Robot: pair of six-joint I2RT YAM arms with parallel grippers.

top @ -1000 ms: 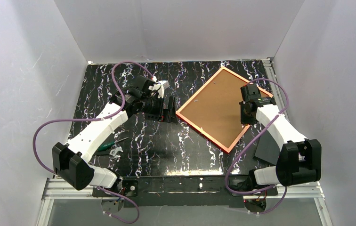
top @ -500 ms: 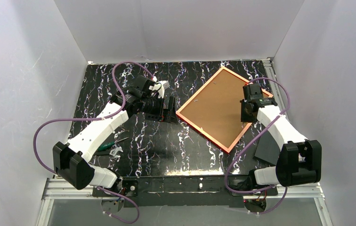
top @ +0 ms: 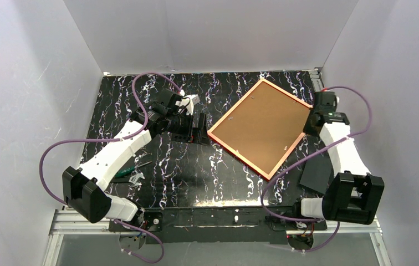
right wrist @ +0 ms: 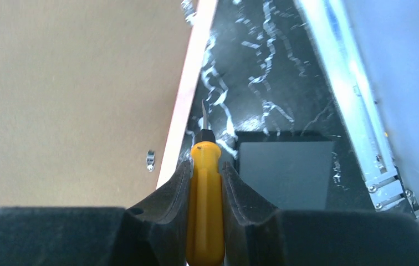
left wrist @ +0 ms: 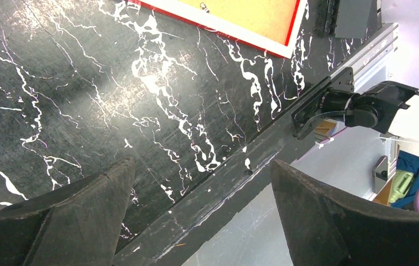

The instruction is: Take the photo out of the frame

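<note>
The frame (top: 238, 155) lies flat on the right half of the tabletop (top: 185, 166), back side up, with its brown backing board (top: 260, 127) showing. Its long axis runs diagonally, from far right to near left. At its right corner the right tool (right wrist: 205, 169) is clenched on a yellow screwdriver (right wrist: 205, 221), whose tip seems just beside the rim. The left tool (left wrist: 200, 166) stands released near the left corner.

Bare black-marble tabletop (top: 196, 172) lies open from 6 to 9 o'clock of the red frame (top: 238, 155), which fills the tabletop's 2 o'clock quarter. The left gripper (top: 200, 133), jaws wide, stands just beside the frame's 9 o'clock corner. The right gripper (right wrist: 205, 166), clamped on a yellow screwdriver (right wrist: 205, 210), crowds its 3 o'clock corner. A grey pad (top: 315, 173) sits at 4 o'clock, small tools (top: 128, 172) at 8 o'clock. White walls (top: 207, 33) close three sides.
</note>
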